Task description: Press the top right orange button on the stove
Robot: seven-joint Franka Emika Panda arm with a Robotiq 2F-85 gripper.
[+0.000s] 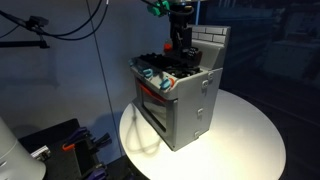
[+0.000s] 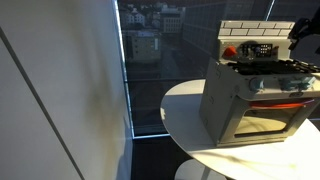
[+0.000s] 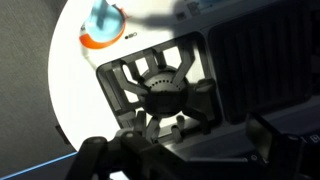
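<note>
The small grey toy stove (image 1: 185,105) stands on a round white table (image 1: 250,140), and also shows in the second exterior view (image 2: 255,95). It has a brick-pattern back wall (image 1: 212,40) and a grey control panel (image 2: 255,48) with teal knobs. My gripper (image 1: 180,45) hangs just above the black burners near the back wall; in an exterior view it is mostly cut off at the right edge (image 2: 305,30). In the wrist view a black burner (image 3: 165,90) and a teal knob (image 3: 103,22) lie below my gripper (image 3: 198,150), whose dark fingers are open and empty. An orange button is clearly visible.
The white table edge (image 3: 70,80) drops off beside the stove. Black equipment and clamps (image 1: 60,145) sit next to the table. A window with a city view (image 2: 150,50) lies behind the stove.
</note>
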